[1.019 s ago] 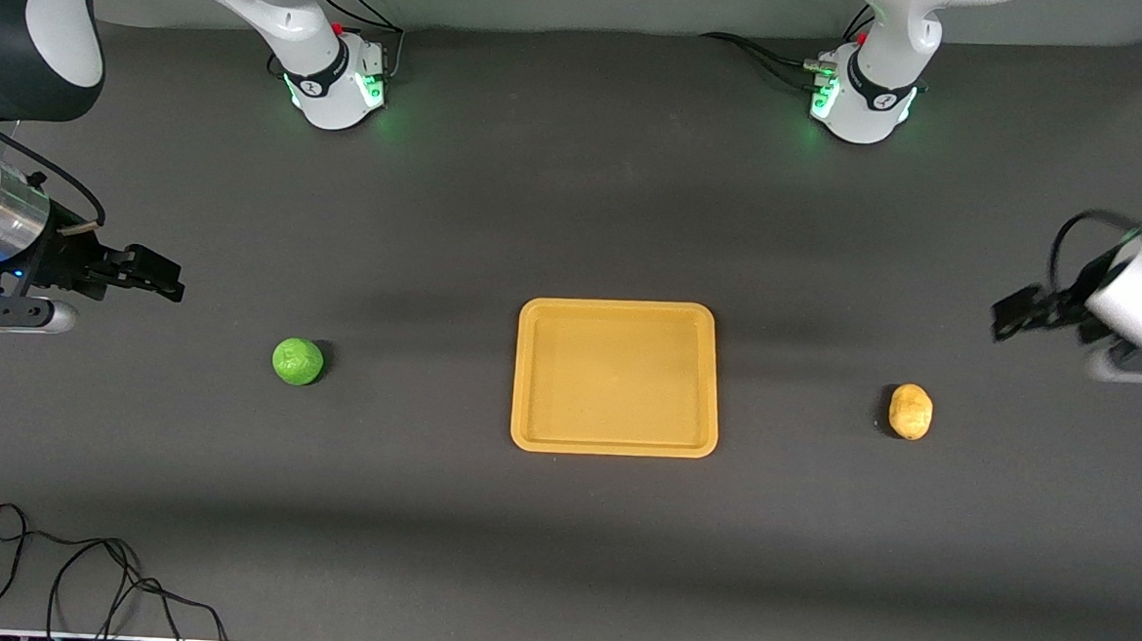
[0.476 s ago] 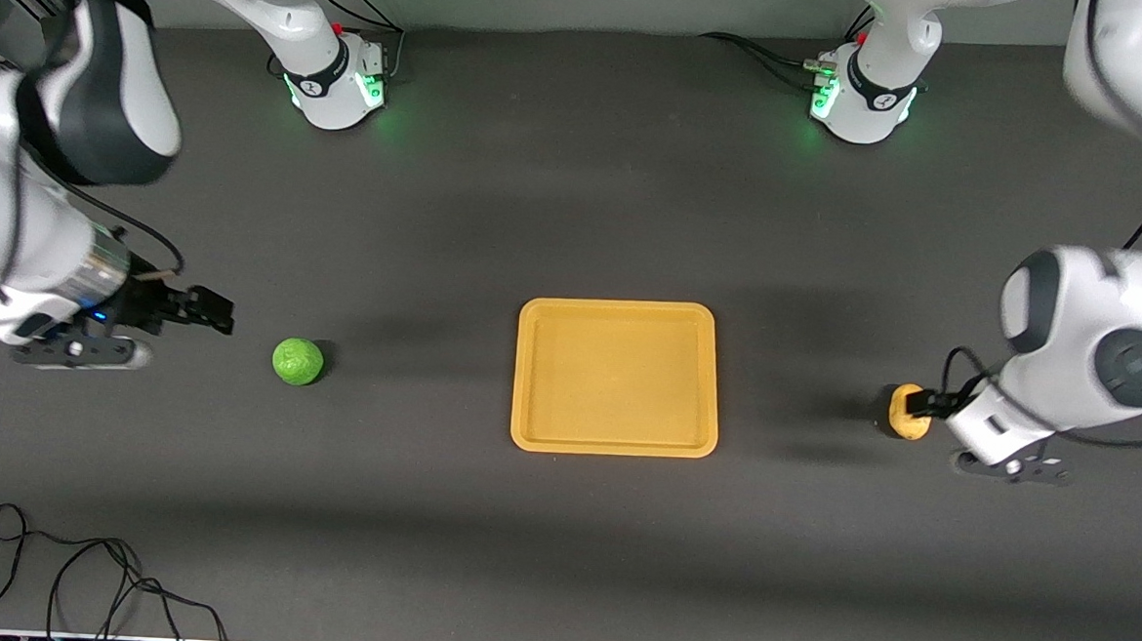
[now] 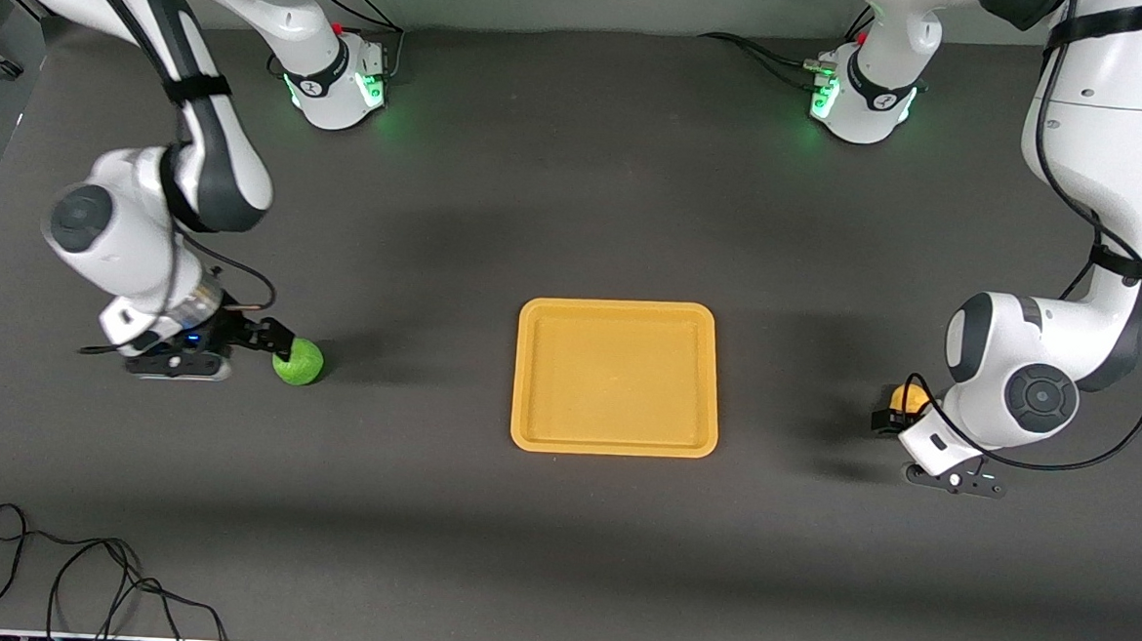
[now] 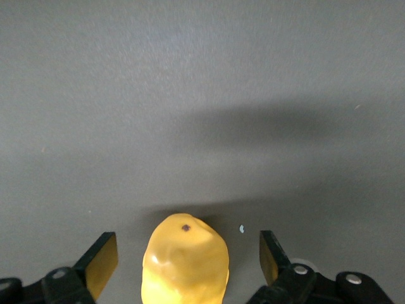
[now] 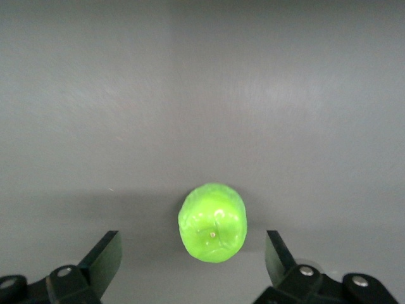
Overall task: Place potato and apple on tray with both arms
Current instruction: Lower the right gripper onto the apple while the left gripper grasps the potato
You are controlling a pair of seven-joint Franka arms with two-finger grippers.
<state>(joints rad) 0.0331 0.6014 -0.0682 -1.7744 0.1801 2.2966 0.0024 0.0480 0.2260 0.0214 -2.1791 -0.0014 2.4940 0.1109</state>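
One potato (image 4: 185, 259), one apple (image 5: 212, 230), one tray (image 3: 612, 446): left gripper (image 4: 188, 259) spread wide astride the potato, right gripper (image 5: 193, 258) spread wide above the apple, neither gripping.

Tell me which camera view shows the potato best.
The left wrist view: the potato fills the space between the left gripper's open jaws, untouched, skin clearly lit. In the front view only a sliver of the potato shows, the left arm hiding the rest. The right wrist view shows none of it, only the apple.
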